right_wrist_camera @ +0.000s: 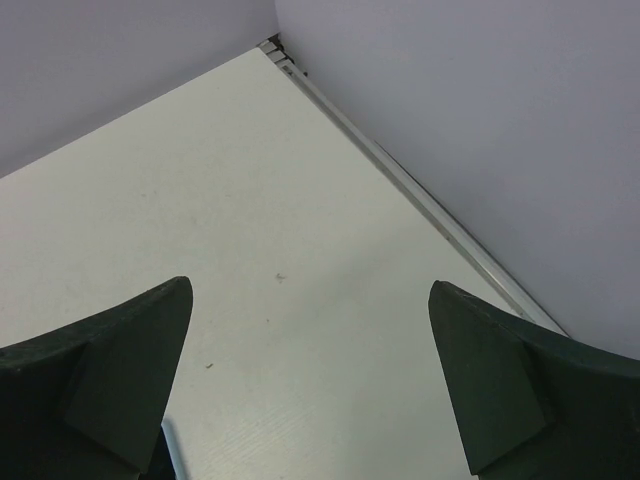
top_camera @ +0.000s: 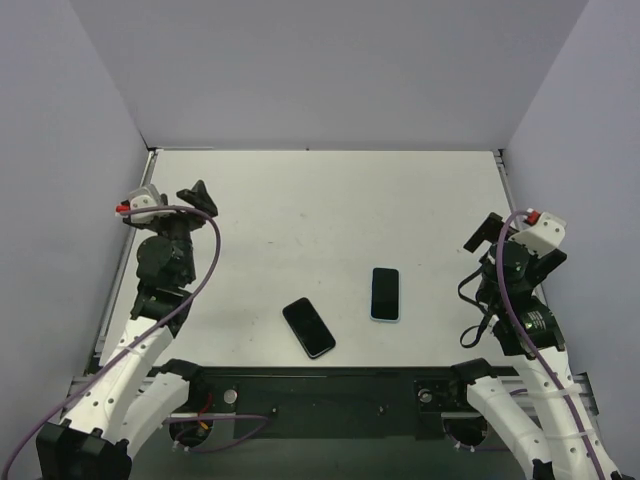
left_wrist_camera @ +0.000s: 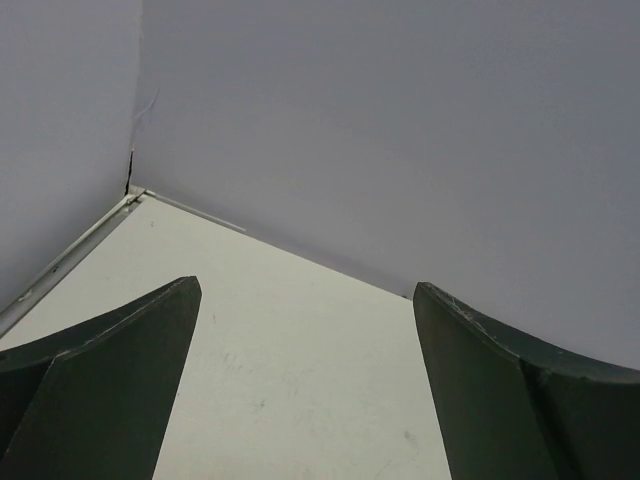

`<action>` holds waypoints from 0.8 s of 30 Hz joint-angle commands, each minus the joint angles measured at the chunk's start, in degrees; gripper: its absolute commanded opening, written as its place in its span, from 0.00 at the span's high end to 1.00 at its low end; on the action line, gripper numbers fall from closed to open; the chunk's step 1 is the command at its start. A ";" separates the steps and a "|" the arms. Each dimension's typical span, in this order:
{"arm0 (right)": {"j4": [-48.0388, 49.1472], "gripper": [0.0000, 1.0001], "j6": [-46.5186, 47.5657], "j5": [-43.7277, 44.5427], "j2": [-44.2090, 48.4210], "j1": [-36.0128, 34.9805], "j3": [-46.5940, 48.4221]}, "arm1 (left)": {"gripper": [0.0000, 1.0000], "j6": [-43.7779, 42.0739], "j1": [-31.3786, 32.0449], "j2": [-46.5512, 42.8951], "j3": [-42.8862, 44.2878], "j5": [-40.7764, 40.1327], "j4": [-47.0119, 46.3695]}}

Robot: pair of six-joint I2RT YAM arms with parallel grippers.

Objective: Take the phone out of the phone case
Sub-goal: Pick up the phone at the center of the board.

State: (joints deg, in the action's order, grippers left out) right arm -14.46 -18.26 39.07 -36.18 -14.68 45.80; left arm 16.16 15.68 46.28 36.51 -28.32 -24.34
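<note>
Near the table's front edge, in the top view, lies a dark phone in a pale-rimmed phone case [top_camera: 385, 294], flat and screen up. A second dark phone [top_camera: 308, 327] rests tilted to its left. At the table's left side my left gripper [top_camera: 197, 193] stands open and raised, far from both. In the left wrist view the left gripper [left_wrist_camera: 305, 288] has only bare table between its fingers. My right gripper [top_camera: 486, 231] is open at the right side, apart from the cased phone. In the right wrist view the right gripper [right_wrist_camera: 310, 287] is empty too.
Grey walls close in the white table [top_camera: 320, 220] on three sides. A metal rail [right_wrist_camera: 420, 200] runs along the right wall's foot. The arms' black base bar [top_camera: 320, 395] spans the near edge.
</note>
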 commanded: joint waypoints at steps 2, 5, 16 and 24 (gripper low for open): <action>-1.27 0.00 -1.95 5.14 -0.20 -0.26 2.36 | 0.00 1.50 0.14 1.00 3.48 -1.39 0.95; -2.42 0.00 -3.71 2.52 0.41 -0.18 3.07 | 0.00 2.64 0.14 1.61 5.14 -1.74 3.41; -9.15 0.00 -7.85 -10.84 1.68 0.17 4.54 | 0.00 12.66 1.19 6.45 18.15 -3.06 28.86; -19.46 0.07 -7.66 -12.81 -15.03 -15.36 12.38 | 0.00 18.20 1.89 6.01 18.78 7.83 39.54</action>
State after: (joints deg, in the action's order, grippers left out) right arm -27.24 -25.43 26.68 -45.19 -21.63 55.37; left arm 31.09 16.84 52.64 54.74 -26.61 7.62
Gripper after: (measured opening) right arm 0.939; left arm 0.997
